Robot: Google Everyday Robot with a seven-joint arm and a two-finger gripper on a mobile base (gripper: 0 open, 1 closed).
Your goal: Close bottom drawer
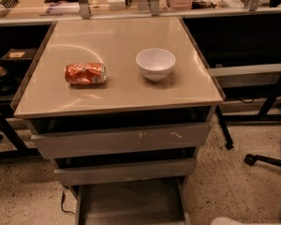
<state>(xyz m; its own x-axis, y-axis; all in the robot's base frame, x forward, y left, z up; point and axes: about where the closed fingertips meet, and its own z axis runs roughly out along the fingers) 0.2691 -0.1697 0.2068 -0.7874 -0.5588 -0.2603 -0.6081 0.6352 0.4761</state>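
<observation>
The bottom drawer [131, 203] is the lowest and narrowest of three grey drawers under the tan tabletop [117, 90]. It is pulled far out toward the camera, showing its flat floor and thin side walls. Its front is cut off by the lower frame edge. The mid-width drawer [126, 171] and the widest drawer with white scratch marks [117, 139] above it each stand slightly out. My gripper is out of view. Only a white rounded piece of the arm [234, 220] shows at the bottom right edge, to the right of the bottom drawer.
An orange crushed can [85, 73] and a white bowl [155, 63] sit on the tabletop. A black chair base [267, 161] stands on the speckled floor at the right. A cable [64, 204] hangs left of the bottom drawer. Cluttered benches run behind.
</observation>
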